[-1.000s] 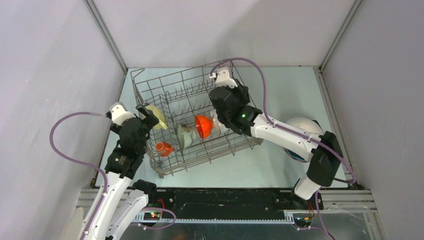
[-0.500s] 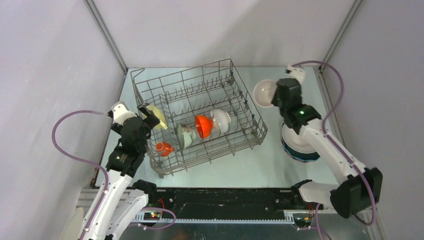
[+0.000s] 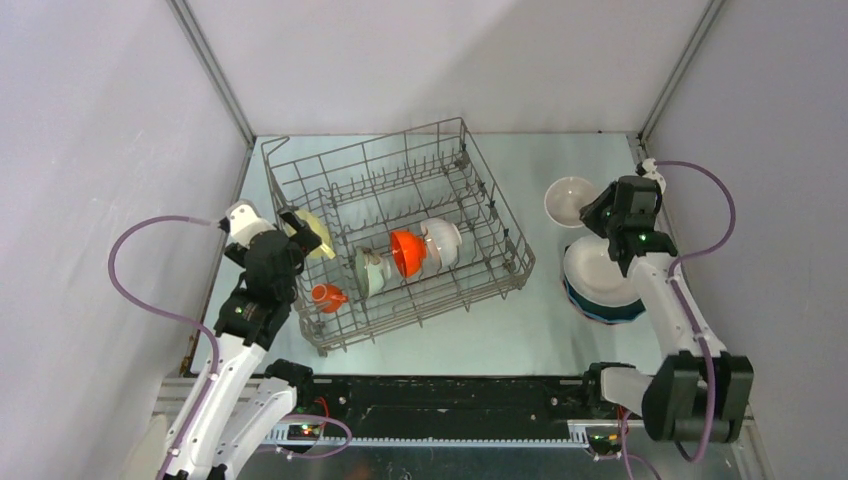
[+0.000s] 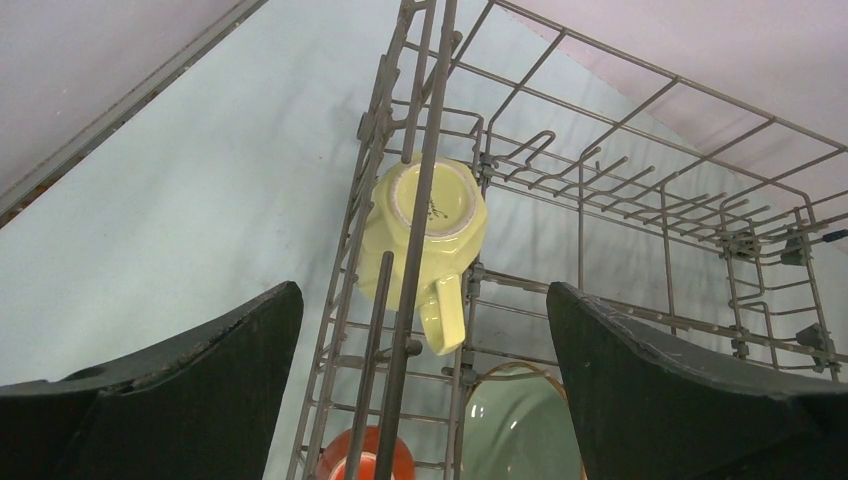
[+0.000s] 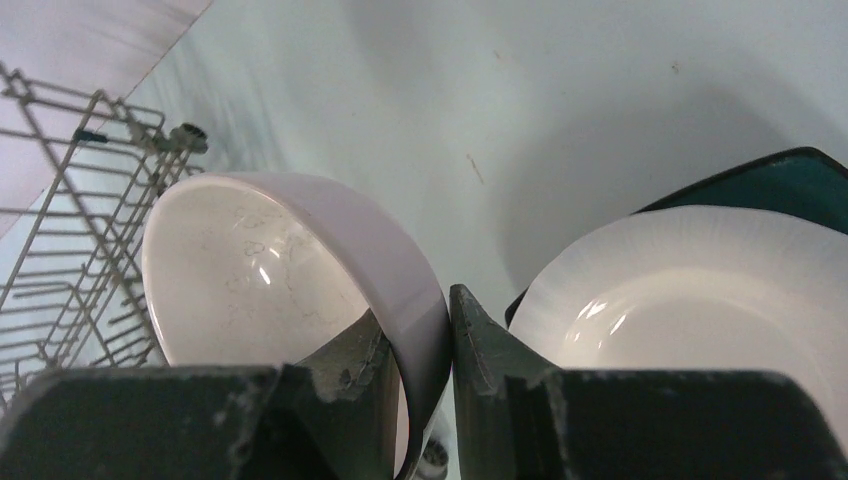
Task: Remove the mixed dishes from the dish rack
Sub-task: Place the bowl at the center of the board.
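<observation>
While the white ceramic bowl (image 3: 568,198) is held right of the grey wire dish rack (image 3: 497,195), step: set-down.
Right gripper (image 5: 420,370): clamped on bowl's rim (white plate stack (image 3: 598,278) just near of it).
Left gripper (image 4: 425,330): jaws apart, over pale yellow cup (image 4: 458,215).
Next: lower, release.

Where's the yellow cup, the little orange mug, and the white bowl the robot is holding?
yellow cup (image 4: 455,205): left wrist view, on its underside.
orange mug (image 3: 324,294): top external view, on its body.
white bowl (image 5: 250,285): right wrist view, on its inner surface.
</observation>
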Robot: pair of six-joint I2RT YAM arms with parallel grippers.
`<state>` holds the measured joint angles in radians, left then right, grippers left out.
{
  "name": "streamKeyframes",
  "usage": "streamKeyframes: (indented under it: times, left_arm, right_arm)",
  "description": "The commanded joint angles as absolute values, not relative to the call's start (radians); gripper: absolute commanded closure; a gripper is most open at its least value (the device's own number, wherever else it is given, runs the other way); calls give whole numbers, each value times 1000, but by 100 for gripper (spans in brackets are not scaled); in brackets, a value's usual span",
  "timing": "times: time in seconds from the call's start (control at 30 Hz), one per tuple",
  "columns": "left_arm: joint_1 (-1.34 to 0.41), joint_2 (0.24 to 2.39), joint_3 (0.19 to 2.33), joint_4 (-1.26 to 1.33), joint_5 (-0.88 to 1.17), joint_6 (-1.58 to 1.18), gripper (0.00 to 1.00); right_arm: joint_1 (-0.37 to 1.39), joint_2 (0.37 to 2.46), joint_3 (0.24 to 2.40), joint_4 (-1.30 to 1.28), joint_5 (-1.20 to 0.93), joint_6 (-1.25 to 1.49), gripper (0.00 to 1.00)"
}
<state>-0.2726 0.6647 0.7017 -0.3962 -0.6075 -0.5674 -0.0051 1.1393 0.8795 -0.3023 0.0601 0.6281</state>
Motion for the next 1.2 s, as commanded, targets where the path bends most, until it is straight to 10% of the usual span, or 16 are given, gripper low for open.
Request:
streamKeyframes:
  times: [0.0, 0.87, 1.17]
  left_arm:
    - [-268, 680, 747, -385, -604, -568, 0]
    - [-268, 667, 724, -436, -588, -602, 0]
    - [-268, 631, 713, -447, -609, -603, 0]
  right_arm:
    - [-55, 1247, 902, -175, -64, 665, 100]
    - [-42, 1827, 1188, -172, 59, 603, 88]
    - [-48, 1829, 1224, -235, 106, 615, 52]
